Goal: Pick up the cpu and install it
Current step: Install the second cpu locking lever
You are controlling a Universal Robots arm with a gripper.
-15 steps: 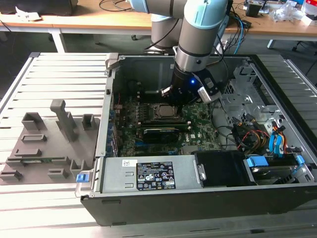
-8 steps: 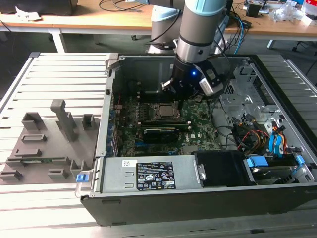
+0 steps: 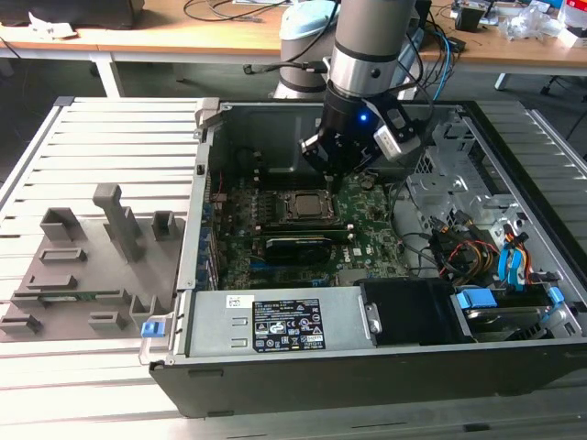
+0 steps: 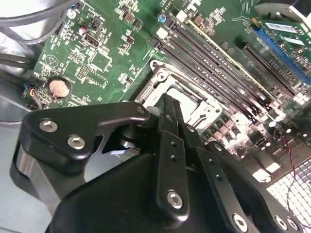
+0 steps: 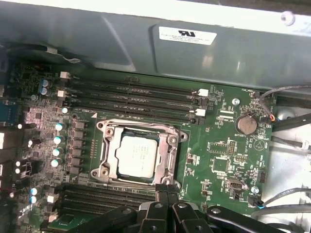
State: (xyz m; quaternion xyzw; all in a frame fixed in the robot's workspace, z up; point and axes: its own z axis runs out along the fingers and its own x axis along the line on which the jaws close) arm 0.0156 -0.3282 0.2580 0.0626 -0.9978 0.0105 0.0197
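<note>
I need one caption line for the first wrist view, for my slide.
The cpu sits in the motherboard socket, with the tool close beside the socket's frame.

Little legible txt; fine print of labels on power supply (image 3: 287, 325) & case wall (image 5: 187, 35) unreadable.

We see a slatted metal bench (image 3: 110, 128) | wooden desk (image 3: 174, 32) behind, strewn with cables (image 3: 229, 9) | even light

The arm descended from twelve o'clock in the exterior view, its black claw (image 3: 332, 167) pointing straight down, fingers pressed together.
</note>
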